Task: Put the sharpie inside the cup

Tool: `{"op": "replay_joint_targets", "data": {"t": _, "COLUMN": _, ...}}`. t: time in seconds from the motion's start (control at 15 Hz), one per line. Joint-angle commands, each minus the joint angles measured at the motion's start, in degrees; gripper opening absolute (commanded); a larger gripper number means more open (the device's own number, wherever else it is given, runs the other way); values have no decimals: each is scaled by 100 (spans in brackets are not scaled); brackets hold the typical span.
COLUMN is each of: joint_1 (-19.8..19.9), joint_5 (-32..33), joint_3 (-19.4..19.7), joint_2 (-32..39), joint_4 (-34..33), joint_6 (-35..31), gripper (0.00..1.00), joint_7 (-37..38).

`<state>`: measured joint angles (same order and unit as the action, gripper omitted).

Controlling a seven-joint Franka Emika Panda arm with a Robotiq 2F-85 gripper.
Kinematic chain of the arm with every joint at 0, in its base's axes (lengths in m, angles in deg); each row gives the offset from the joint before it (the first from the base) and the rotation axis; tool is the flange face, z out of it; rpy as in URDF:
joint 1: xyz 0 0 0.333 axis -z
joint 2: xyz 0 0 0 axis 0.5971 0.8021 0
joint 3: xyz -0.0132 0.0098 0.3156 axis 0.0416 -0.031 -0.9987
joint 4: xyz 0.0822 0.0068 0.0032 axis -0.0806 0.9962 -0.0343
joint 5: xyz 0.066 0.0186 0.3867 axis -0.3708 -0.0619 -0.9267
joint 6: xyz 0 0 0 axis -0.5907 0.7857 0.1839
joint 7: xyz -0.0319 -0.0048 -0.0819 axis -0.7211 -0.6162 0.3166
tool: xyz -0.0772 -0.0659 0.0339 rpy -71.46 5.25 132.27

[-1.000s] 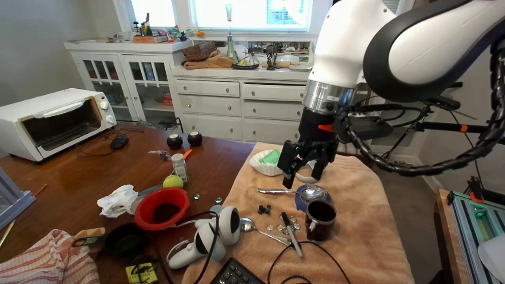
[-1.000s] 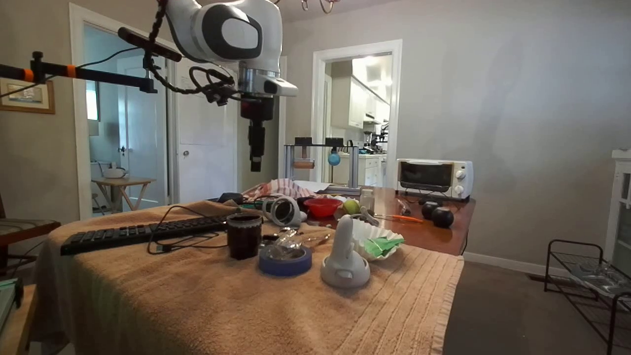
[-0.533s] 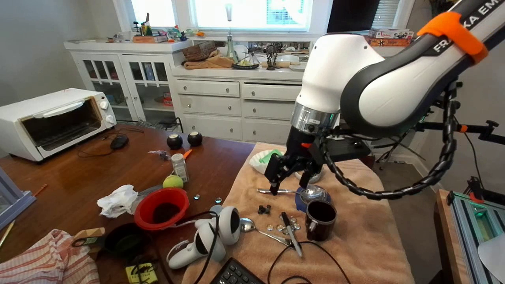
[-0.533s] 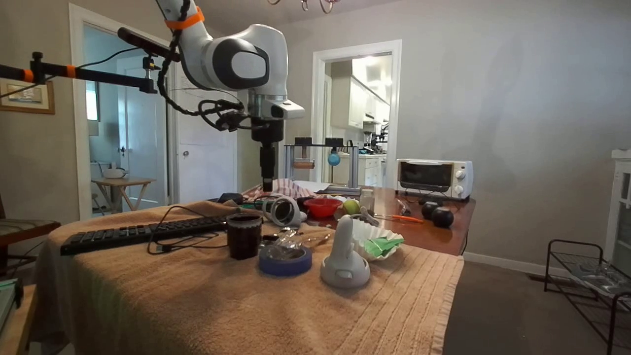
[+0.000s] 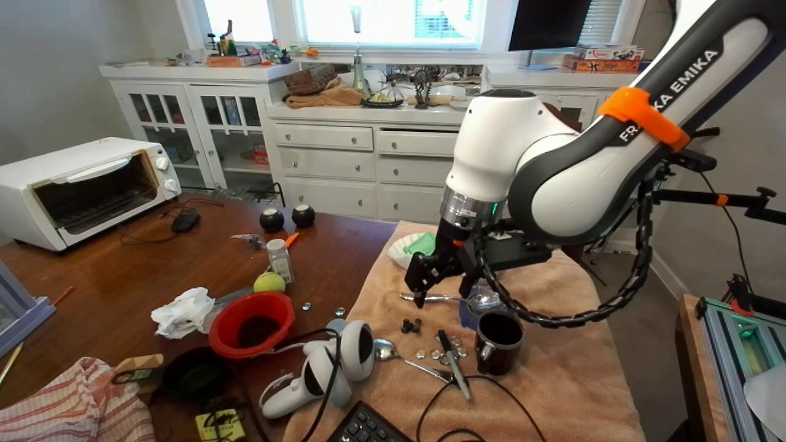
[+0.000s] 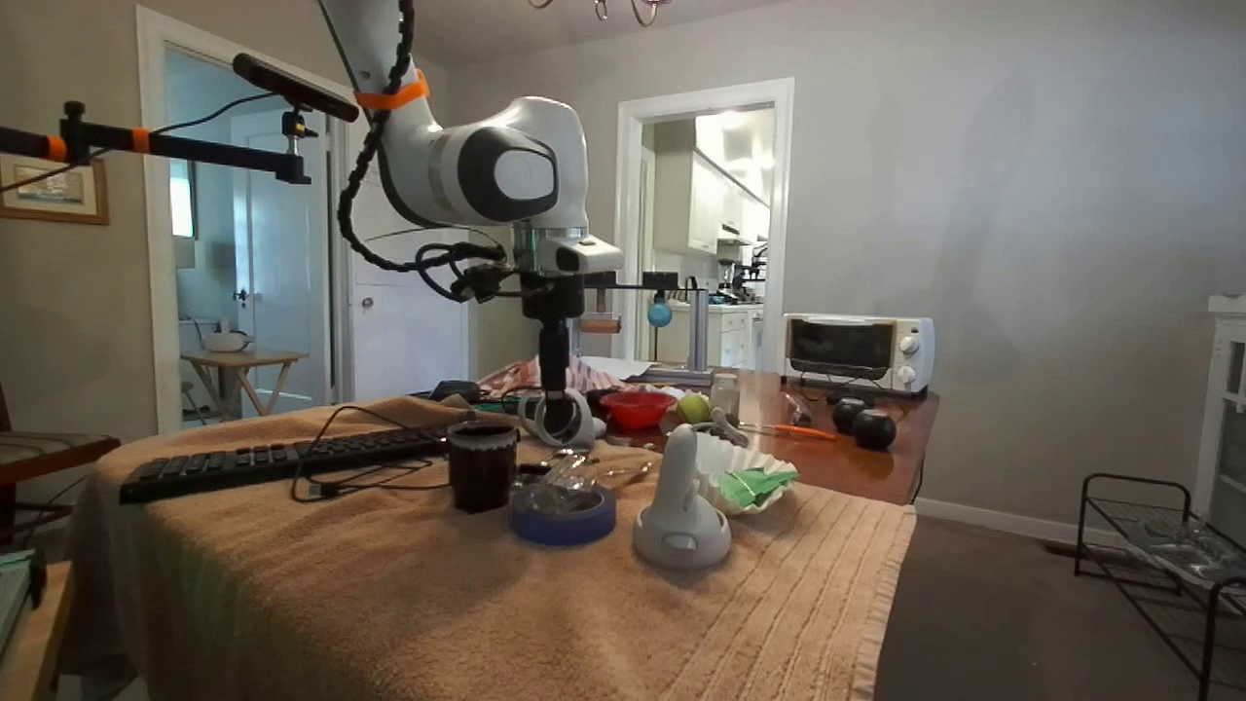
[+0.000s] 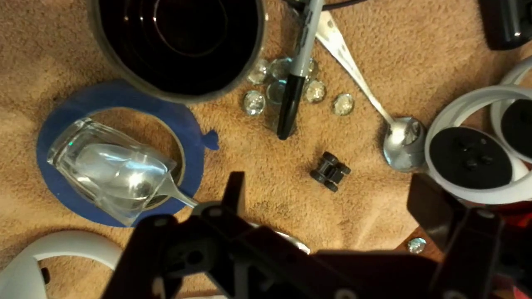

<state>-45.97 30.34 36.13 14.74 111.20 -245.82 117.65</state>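
Currently, a robot arm [image 5: 491,144] reaches over a wooden worktop [image 5: 331,252] partly covered by a tan towel [image 5: 574,380]. Its black gripper [image 5: 442,298] hangs above the towel, two fingers spread wide and nothing held. Between the gripper and the near edge, as an exterior view shows, the marker [image 5: 454,367] lies across clear beads [image 7: 314,91] and the handle end of a spoon [image 7: 357,79], its black cap toward the far edge. The dark cup [image 5: 502,353] stands upright just beside it, nearer the right edge; the marker is outside the cup. Just beyond sits a roll of blue tape [image 7: 112,94], bearing a clear glass [image 7: 83,137] on its side and a second spoon [image 7: 176,193], though whether that spoon is inside the glass is hard to tell. A white toaster oven [image 5: 92,190] occupies the far left corner.
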Motion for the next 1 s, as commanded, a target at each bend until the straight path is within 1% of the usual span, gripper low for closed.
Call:
{"op": "replay_joint_targets", "data": {"t": 0.0, "joint_1": -153, "joint_5": -59, "joint_3": 117, "joint_2": 388, "joint_4": -239, "joint_6": -208, "gripper": 100, "joint_7": 261}}
{"op": "replay_joint_targets", "data": {"t": 0.47, "joint_1": -361, "joint_5": 9, "joint_3": 290, "joint_2": 679, "joint_4": -284, "joint_6": -399, "gripper": 100, "joint_7": 512}}
{"op": "replay_joint_targets", "data": {"t": 0.53, "joint_1": -399, "joint_5": 31, "joint_3": 317, "joint_2": 698, "joint_4": -269, "joint_6": -372, "gripper": 98, "joint_7": 554}}
{"op": "replay_joint_targets", "data": {"t": 0.67, "joint_1": -464, "joint_5": 71, "joint_3": 363, "joint_2": 755, "joint_4": -250, "joint_6": -372, "gripper": 92, "joint_7": 583}}
{"op": "replay_joint_targets", "data": {"t": 0.73, "joint_1": -495, "joint_5": 77, "joint_3": 385, "joint_2": 792, "joint_4": -244, "joint_6": -386, "gripper": 86, "joint_7": 591}}
{"op": "replay_joint_targets", "data": {"t": 0.87, "joint_1": -559, "joint_5": 93, "joint_3": 445, "joint_2": 866, "joint_4": -257, "joint_6": -465, "gripper": 90, "joint_7": 630}}
{"op": "replay_joint_targets", "data": {"t": 0.93, "joint_1": -577, "joint_5": 84, "joint_3": 470, "joint_2": 898, "joint_4": -286, "joint_6": -463, "gripper": 89, "joint_7": 642}}
